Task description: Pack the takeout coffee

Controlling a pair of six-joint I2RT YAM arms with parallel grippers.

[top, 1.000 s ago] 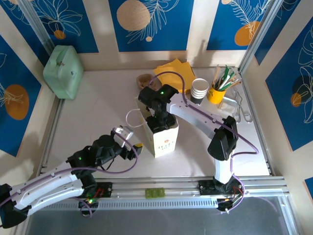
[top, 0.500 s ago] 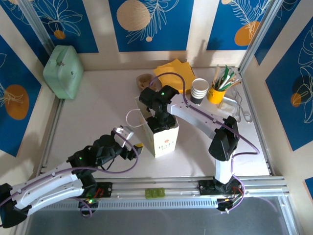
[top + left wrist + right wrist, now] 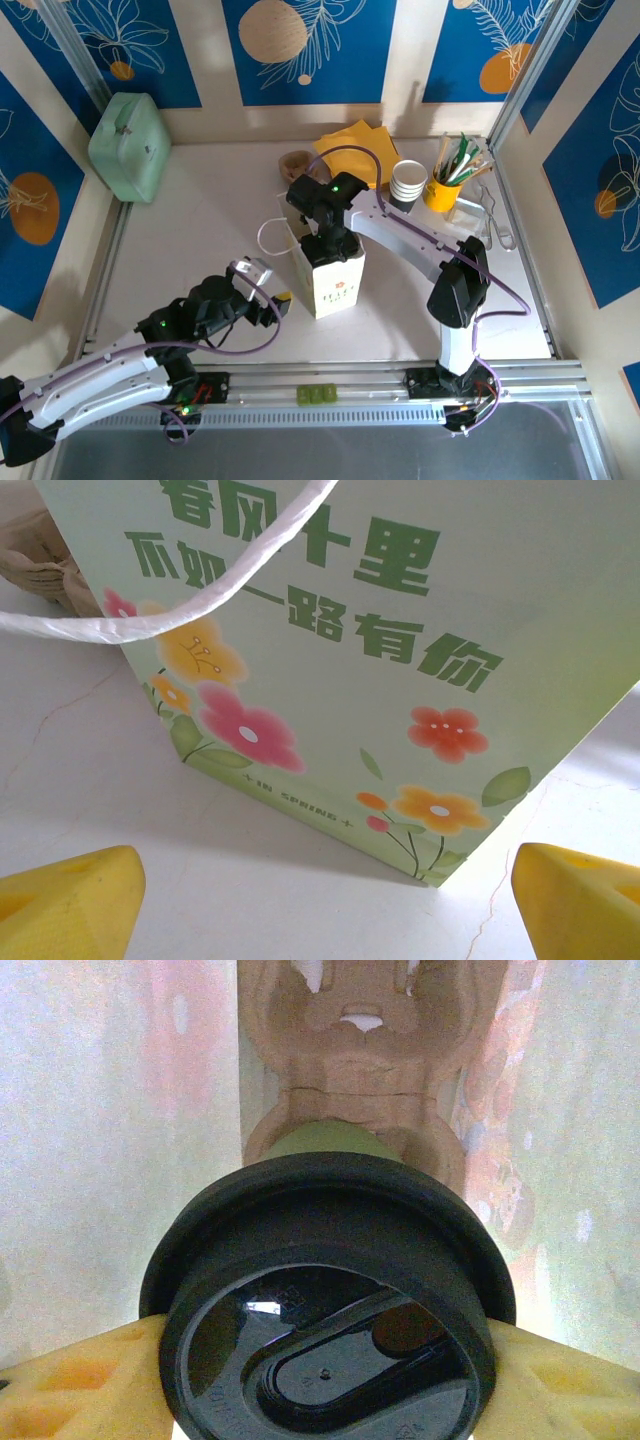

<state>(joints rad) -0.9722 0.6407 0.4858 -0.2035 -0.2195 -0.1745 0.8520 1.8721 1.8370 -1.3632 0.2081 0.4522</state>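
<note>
Bag (image 3: 335,280) stood upright, your right gripper (image 3: 328,240) reaching down into its mouth and pinching the takeout coffee (image 3: 330,1300) at the black lid, inside the bag above the brown holder (image 3: 360,1020) at its bottom. Your left gripper (image 3: 320,900) sat spread wide just beside the bag's base. By my reckoning you had only seating and release left

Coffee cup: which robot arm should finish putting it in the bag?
Right, probably. The right gripper grips the coffee cup at its black lid, inside the bag above the brown cup holder. The left gripper is open outside, facing the bag's side.
</note>
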